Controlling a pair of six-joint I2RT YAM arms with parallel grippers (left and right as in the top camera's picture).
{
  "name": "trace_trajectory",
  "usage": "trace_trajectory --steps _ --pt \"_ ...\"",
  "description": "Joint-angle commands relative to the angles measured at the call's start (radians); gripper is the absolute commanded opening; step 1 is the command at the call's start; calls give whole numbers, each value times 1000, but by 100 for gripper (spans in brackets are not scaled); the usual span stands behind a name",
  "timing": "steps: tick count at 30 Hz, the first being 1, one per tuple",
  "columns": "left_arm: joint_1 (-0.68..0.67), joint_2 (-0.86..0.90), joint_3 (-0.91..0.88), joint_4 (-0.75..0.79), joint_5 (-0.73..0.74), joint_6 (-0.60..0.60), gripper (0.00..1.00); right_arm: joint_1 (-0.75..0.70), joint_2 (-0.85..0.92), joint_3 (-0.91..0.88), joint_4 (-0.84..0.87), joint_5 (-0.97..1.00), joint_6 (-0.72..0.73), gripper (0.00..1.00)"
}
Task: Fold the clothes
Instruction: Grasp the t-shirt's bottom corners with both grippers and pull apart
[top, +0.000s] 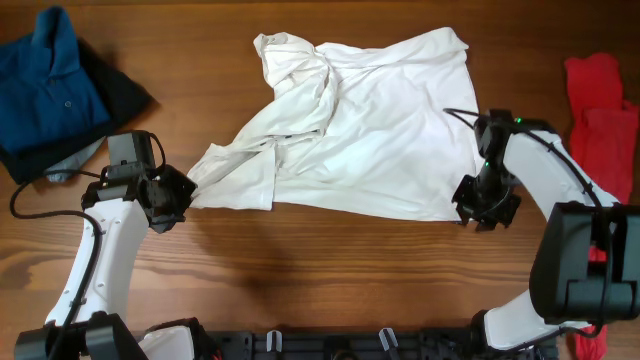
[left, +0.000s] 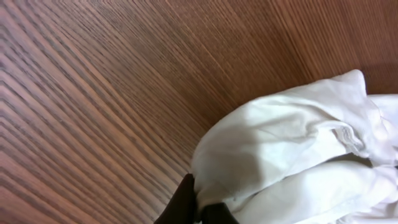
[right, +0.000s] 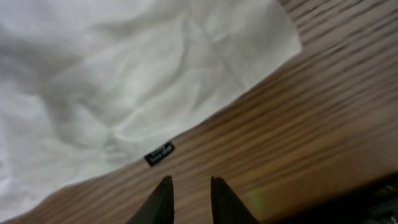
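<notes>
White T-shirt (top: 370, 130): lay spread but rumpled on the wooden table (top: 330, 290), near its middle, collar end bunched toward the far edge, hem toward the right.
Left tool (top: 183, 192): sat at the shirt's left tip, jaws closed tight on a fold of the white fabric.
Left wrist view: the shirt (left: 292, 149) billowed up from the dark fingertips (left: 186, 202), pinched cloth touching them, bare wood to the left.
Right tool (top: 487, 203): stood just beside the shirt's lower right corner, over the table.
Right tool jaws: parted only a little, nothing between them; in the right wrist view the tool (right: 189, 183) pointed at bare wood.
Shirt edge by right tool: the hem (right: 124, 81) ran just ahead of the fingertips, apart from them, a small black label (right: 159, 154) at its border.
Blue polo (top: 45, 85): lay at the far left corner, on top of a dark piece (top: 125, 90), well apart from both tools.
Red shirts (top: 600, 110): piled at the right edge of the table, beyond the right arm.
</notes>
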Motion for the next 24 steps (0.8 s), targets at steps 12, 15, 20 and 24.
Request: trace_trajectory --steps 12,15,20,24 --pt "7 9 -23 -1 -42 45 4 1 -7 -148 334 -98 161 27" --pt "7 9 -41 2 -42 45 4 1 -7 -148 305 -103 207 27" --pt "7 9 -48 6 -41 45 4 -6 -18 -148 270 -83 250 27" --pt "7 9 -48 6 -41 45 4 -7 -48 -148 266 -79 254 26"
